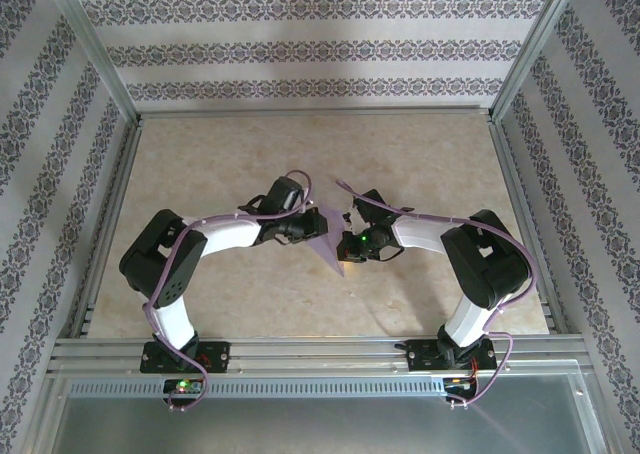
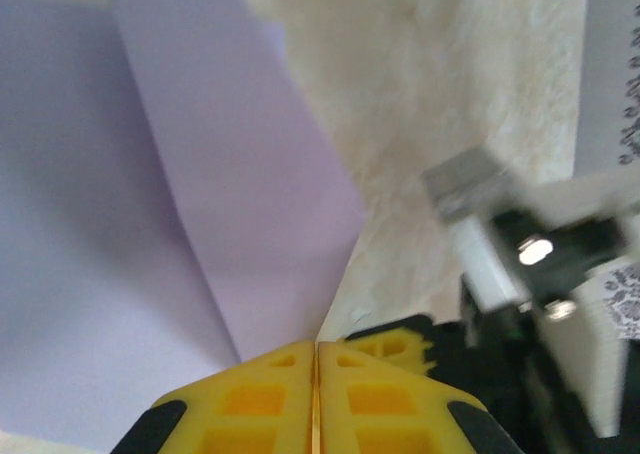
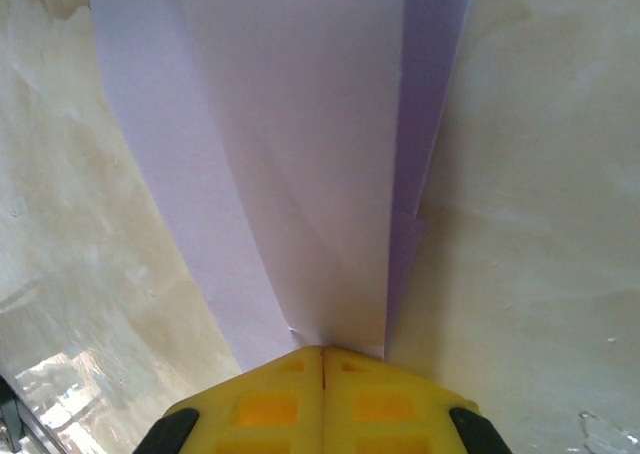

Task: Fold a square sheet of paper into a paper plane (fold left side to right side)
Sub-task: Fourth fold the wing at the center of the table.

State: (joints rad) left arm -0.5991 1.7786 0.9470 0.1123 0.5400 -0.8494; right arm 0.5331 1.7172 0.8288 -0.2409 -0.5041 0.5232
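Right end effector [image 3: 322, 354] pinches paper plane [image 3: 300, 174]; overhead, triangular.

Lavender paper [image 3: 300, 174] ahead of the yellow, black-cornered right gripper [image 3: 322, 359]; beige marbled table [image 3: 530, 224] alongside; white walls [image 1: 320, 34], dark grey floral stripes.

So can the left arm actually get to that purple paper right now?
Probably yes: the left gripper sits shut right at the edge of the lavender paper, not holding it, with nothing between them.
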